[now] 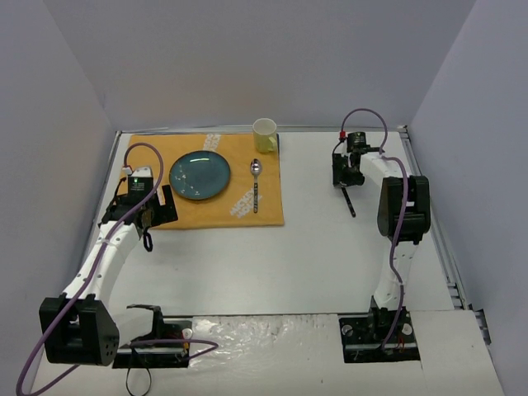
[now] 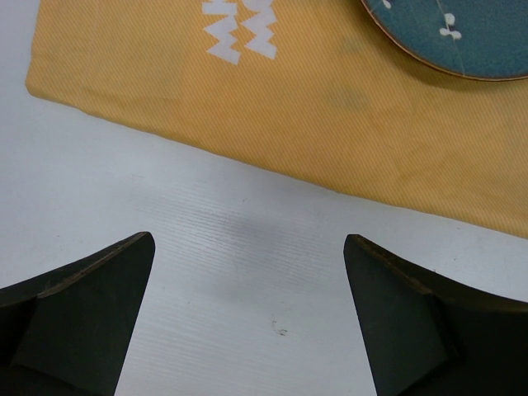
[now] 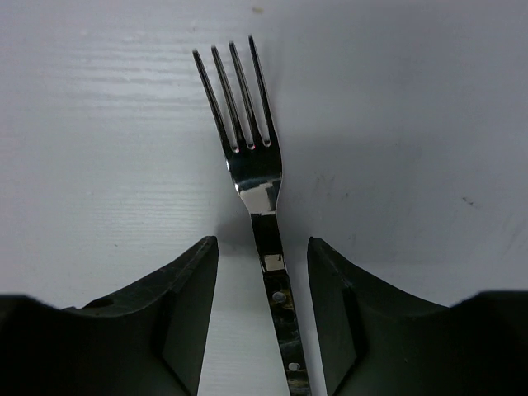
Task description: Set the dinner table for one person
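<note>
On the white dinner table (image 1: 313,247) lies an orange-yellow mat (image 1: 268,210) with a teal plate (image 1: 200,175), a spoon (image 1: 256,186) and a pale yellow cup (image 1: 265,134). A fork (image 3: 256,177) with a dark handle lies on the bare table at the right (image 1: 351,204). My right gripper (image 3: 262,243) is low over it, jaws partly open on either side of the handle, with a gap on each side. My left gripper (image 2: 247,247) stands wide open over bare table just off the mat's (image 2: 272,107) near-left edge, holding nothing.
Grey walls close off the table at the back and both sides. A metal rail (image 1: 445,247) runs along the right edge. The arm bases (image 1: 157,342) sit at the near edge, with purple cables looping over both arms.
</note>
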